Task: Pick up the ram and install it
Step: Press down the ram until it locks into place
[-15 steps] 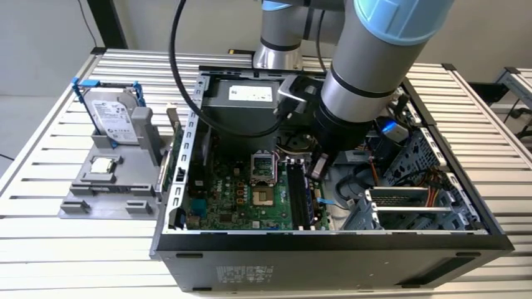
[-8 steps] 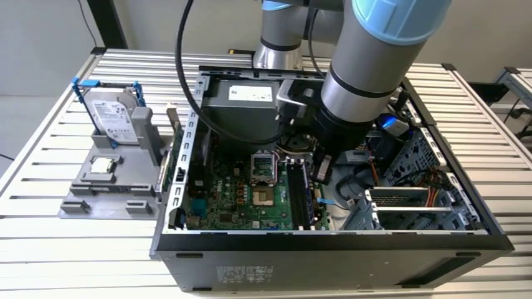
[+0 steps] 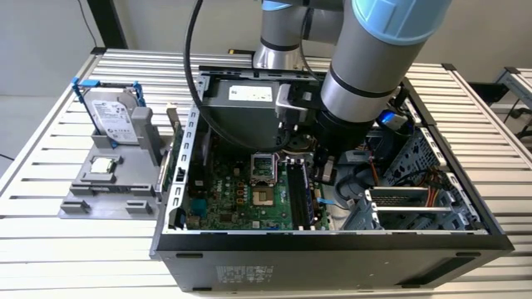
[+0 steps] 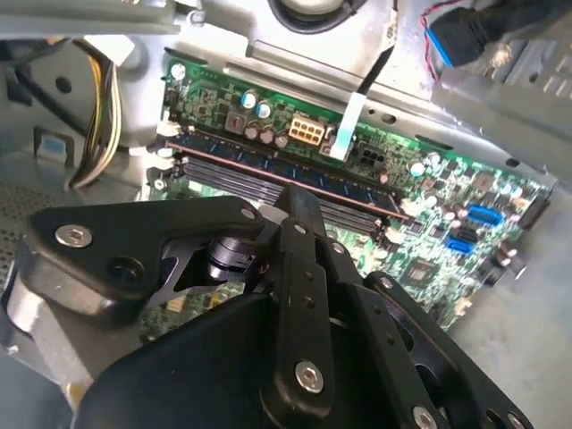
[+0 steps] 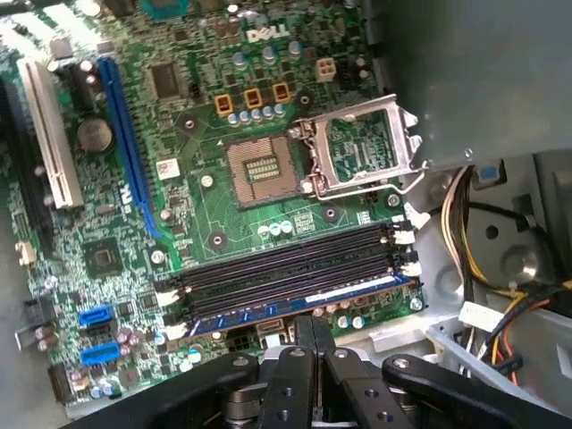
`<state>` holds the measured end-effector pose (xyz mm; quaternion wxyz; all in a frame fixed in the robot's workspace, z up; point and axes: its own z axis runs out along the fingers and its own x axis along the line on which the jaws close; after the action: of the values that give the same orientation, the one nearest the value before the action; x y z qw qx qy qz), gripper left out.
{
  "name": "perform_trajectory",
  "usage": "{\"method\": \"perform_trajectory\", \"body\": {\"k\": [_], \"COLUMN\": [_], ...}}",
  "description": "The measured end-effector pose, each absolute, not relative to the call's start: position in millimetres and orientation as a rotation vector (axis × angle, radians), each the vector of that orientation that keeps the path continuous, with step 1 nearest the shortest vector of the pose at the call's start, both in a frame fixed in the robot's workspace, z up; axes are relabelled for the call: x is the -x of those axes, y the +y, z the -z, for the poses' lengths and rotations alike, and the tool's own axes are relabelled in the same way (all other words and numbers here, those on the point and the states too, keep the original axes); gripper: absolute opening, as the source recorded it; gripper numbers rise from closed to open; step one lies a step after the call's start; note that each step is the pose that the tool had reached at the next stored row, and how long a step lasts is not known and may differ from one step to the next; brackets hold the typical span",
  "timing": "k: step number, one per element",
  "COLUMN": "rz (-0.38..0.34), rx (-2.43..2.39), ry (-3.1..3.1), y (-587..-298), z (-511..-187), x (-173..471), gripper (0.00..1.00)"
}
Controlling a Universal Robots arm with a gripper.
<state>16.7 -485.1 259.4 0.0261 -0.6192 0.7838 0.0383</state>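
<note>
End effector (image 5: 313,335) fingers pressed together, nothing held, poised just above ram (image 5: 295,302), which I see seated in outermost memory slot on motherboard (image 5: 206,192) inside computer case (image 3: 332,246).

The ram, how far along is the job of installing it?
Done: the ram lies along the outermost memory slot of the motherboard, so pickup is over. In hand: the gripper, fingers together, sits right above the stick's middle, apparently pressing it. Left: I can't tell whether it is fully seated or the white end clips have latched.
</note>
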Motion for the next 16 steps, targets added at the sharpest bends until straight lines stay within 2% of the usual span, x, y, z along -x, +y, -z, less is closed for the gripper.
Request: {"method": "perform_trajectory", "body": {"k": [16], "rz": [-0.104], "rx": [2.149], "ry": [2.205], "y": [-485.2], "z": [-256.2], "x": [-16.8], "gripper": [0.0]}}
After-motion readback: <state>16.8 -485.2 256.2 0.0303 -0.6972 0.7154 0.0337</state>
